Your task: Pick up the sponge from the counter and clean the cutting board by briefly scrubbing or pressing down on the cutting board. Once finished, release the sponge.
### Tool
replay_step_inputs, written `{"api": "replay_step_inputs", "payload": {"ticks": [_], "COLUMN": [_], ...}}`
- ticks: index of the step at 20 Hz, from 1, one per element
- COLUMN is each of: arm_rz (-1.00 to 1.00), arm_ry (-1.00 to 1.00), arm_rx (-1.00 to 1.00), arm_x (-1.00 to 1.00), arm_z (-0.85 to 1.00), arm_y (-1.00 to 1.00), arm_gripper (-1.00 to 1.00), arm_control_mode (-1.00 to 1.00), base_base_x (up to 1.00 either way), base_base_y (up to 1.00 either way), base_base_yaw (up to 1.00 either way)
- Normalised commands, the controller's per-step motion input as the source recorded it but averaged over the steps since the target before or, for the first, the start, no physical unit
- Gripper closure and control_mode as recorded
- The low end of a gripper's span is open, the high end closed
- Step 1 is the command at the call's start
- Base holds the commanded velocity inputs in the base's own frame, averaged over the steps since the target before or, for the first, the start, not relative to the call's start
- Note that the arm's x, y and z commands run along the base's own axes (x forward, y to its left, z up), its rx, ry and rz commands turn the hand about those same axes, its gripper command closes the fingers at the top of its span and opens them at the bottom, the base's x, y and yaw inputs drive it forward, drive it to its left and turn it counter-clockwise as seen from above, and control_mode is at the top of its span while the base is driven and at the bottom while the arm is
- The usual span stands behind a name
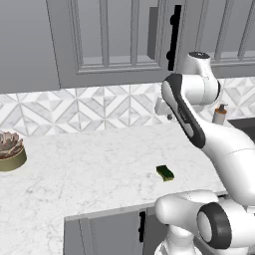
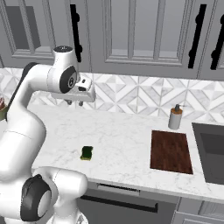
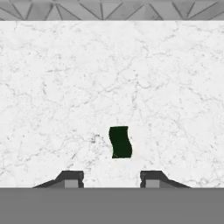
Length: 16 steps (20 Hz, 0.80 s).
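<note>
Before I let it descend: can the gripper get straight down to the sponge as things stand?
Probably yes. The gripper hangs open above the counter, the sponge lies alone just ahead of its fingertips, and nothing stands near it.

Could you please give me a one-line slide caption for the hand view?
Open fingers high above the dark green sponge on the white marble counter.

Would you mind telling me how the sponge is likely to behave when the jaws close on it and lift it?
The sponge is a small block lying flat on the counter, so it probably will not roll or tip. Its outline looks slightly wavy in the hand view, which suggests that it is soft and may squash between the jaws. Being so small, it is likely light.
</note>
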Motion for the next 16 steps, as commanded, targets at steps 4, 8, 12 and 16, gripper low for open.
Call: {"api": "replay_step_inputs", "payload": {"ticks": [4, 8, 12, 16], "arm_rz": [0.00, 0.00, 0.00, 0.07], "arm_ry": [-0.05, -0.01, 0.00, 0.00], "arm_rx": [0.00, 0.00, -0.03, 0.00], "arm_x": [-0.52, -1.00, -0.76, -0.03], "arm_z": [0.00, -0.14, -0.76, -1.00], "arm_y": [0.00, 0.00, 0.01, -0.08], "arm_gripper": [-1.00, -1.00, -1.00, -1.00], "arm_control_mode": [-1.00, -1.00, -1.00, -1.00], "base_base_x": [0.00, 0.00, 0.00, 0.00], "base_base_y": [0.00, 0.00, 0.00, 0.00], "base_base_yaw": [0.00, 0.00, 0.00, 0.00]}}
